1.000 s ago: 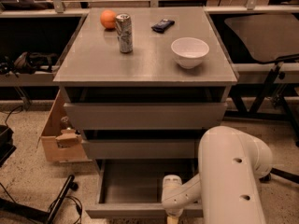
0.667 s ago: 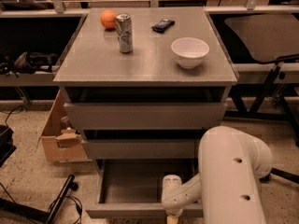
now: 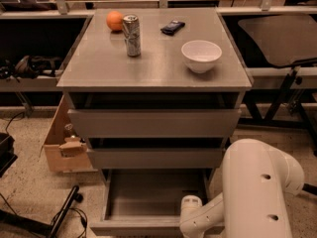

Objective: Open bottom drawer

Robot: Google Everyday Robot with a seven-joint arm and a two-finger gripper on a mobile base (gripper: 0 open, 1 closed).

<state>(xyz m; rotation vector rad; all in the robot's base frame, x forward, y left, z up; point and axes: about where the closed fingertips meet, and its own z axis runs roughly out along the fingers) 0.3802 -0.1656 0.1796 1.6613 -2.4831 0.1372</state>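
Observation:
The grey cabinet (image 3: 153, 73) has three drawers. The bottom drawer (image 3: 148, 202) is pulled out, showing its plain grey tray; its front edge (image 3: 133, 227) lies at the frame's lower edge. The middle drawer front (image 3: 156, 157) and the top drawer front (image 3: 153, 123) stand closed above it. My white arm (image 3: 257, 187) comes in from the lower right, and its wrist end (image 3: 190, 207) sits at the drawer's front right corner. The gripper itself is below the frame, out of view.
On the cabinet top stand an orange (image 3: 114, 20), a metal can (image 3: 132, 35), a dark small object (image 3: 172, 27) and a white bowl (image 3: 201, 55). A cardboard box (image 3: 62, 143) sits on the floor to the left. Cables (image 3: 64, 214) lie lower left. A chair (image 3: 282, 38) stands right.

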